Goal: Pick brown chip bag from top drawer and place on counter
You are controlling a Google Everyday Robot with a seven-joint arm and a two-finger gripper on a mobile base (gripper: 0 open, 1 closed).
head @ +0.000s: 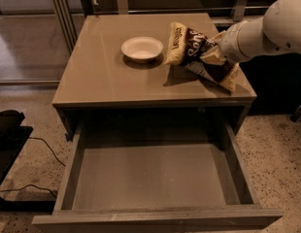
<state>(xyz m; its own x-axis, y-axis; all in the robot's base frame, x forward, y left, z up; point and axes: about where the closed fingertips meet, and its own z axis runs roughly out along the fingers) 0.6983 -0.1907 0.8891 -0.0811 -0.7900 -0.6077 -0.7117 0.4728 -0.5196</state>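
The tool (214,54) sits against the brown chip bag (189,50), at the end farthest from the white bowl (142,48). Whether it is pinching the foil or spread, I cannot tell. The bag lies on the bench (107,76) just beside the bowl. The top drawer (150,178) stands open below. The bag is probably light, soft and slippery with fragile contents, so a crimped end seam looks the best hold.
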